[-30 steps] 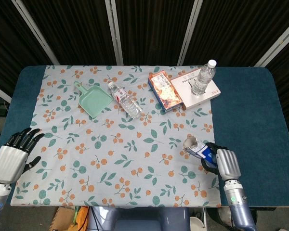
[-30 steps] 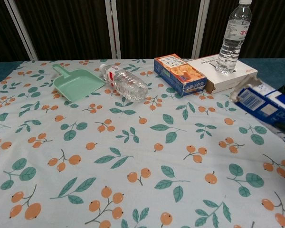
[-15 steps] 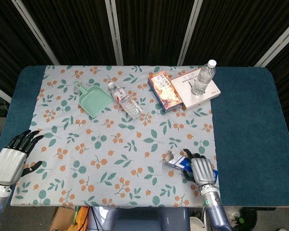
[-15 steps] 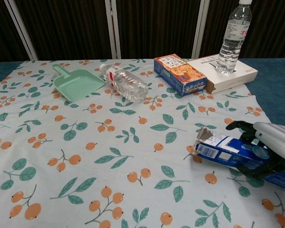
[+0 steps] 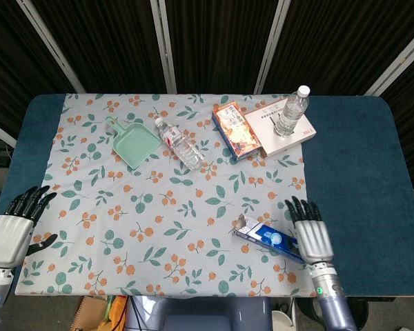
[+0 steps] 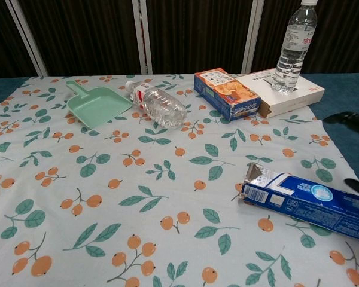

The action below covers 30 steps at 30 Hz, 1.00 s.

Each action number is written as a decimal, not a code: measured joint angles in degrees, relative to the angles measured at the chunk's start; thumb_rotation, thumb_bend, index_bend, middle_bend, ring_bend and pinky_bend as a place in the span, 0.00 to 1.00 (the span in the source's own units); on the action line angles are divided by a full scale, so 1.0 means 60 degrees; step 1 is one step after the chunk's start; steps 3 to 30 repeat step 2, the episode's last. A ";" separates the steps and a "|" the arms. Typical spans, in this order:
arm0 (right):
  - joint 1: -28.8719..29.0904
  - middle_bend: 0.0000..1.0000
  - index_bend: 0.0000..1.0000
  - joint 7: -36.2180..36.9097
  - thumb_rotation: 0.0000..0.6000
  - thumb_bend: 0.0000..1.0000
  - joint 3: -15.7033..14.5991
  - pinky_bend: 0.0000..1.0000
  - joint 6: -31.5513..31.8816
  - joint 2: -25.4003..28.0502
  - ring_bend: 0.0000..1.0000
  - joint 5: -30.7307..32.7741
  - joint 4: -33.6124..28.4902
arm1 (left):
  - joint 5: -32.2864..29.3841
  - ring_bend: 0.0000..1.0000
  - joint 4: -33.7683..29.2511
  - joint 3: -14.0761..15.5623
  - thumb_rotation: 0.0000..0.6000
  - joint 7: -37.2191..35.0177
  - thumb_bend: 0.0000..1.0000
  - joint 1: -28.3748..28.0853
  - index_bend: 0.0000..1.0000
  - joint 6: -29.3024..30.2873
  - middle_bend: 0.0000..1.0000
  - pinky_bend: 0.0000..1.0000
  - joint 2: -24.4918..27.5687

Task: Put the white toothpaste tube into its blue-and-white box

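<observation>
The blue-and-white toothpaste box [image 5: 269,236] lies flat on the floral cloth near the front right, its torn open end [image 6: 251,179] facing left. No white tube shows in either view. My right hand [image 5: 312,234] hovers just to the right of the box with fingers spread, holding nothing. In the chest view only its dark fingertips [image 6: 349,117] show at the right edge, apart from the box [image 6: 305,201]. My left hand [image 5: 12,226] is at the table's front left edge, fingers apart and empty.
At the back stand a green dustpan [image 5: 135,144], a lying water bottle [image 5: 180,143], a snack box [image 5: 237,130] and a white flat box [image 5: 300,131] with an upright bottle [image 5: 290,112] on it. Blue table surface [image 5: 359,172] lies right of the cloth.
My right hand brought the box down and left onto the cloth, then let go and spread its fingers beside it. My left hand drifted slightly left.
</observation>
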 measured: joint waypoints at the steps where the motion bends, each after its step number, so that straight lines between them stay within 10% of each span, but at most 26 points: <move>1: -0.0138 0.01 0.00 0.0203 1.00 0.35 -0.0054 0.04 0.0152 0.0448 0.00 -0.0131 -0.0093 | -0.0018 0.08 -0.0084 0.0017 1.00 0.0024 0.10 0.0063 0.10 -0.0009 0.06 0.15 0.0032; 30: -0.0256 0.00 0.00 0.0391 1.00 0.35 -0.0097 0.03 0.0286 0.0795 0.00 -0.0240 -0.0139 | -0.0039 0.07 -0.0142 0.0032 1.00 0.0047 0.10 0.0110 0.09 -0.0022 0.05 0.14 0.0057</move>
